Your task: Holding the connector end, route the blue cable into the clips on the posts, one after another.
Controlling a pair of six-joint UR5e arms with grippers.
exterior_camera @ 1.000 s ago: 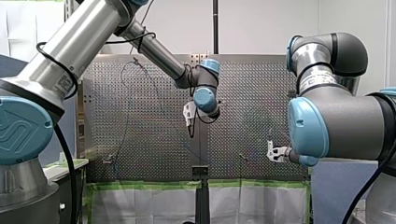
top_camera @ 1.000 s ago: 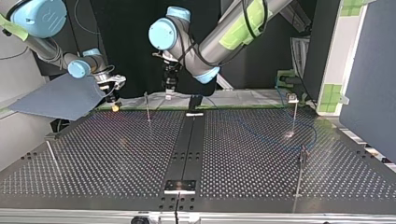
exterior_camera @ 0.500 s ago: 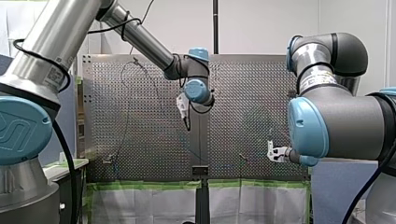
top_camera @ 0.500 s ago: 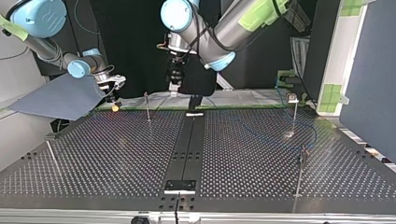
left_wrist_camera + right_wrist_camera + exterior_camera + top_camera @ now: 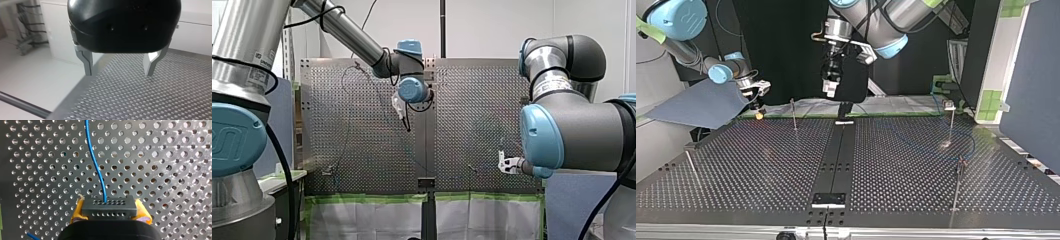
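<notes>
In the right wrist view my right gripper (image 5: 110, 213) is shut on the black connector block (image 5: 109, 207), held between its yellow pads (image 5: 143, 216). The blue cable (image 5: 96, 162) leaves the block and runs ahead over the perforated plate. In the top view my right gripper (image 5: 757, 109) hangs low at the far left edge of the table. The cable (image 5: 916, 145) lies loosely across the right half, near a post (image 5: 952, 117). My left gripper (image 5: 118, 72) is open with nothing between its metal fingers (image 5: 88, 63). It hangs well above the table's far middle (image 5: 830, 90).
Thin posts with clips stand on the perforated table (image 5: 761, 165): one at the far middle-left (image 5: 793, 114), one at the near right (image 5: 958, 180), one at the near left (image 5: 691, 166). A black rail (image 5: 836, 155) runs down the table's middle. A grey sheet (image 5: 701, 102) lies beside my right arm.
My left arm has risen and swung toward the front view's left, lifting its open gripper away from the table. My right arm has stayed still with the connector.
</notes>
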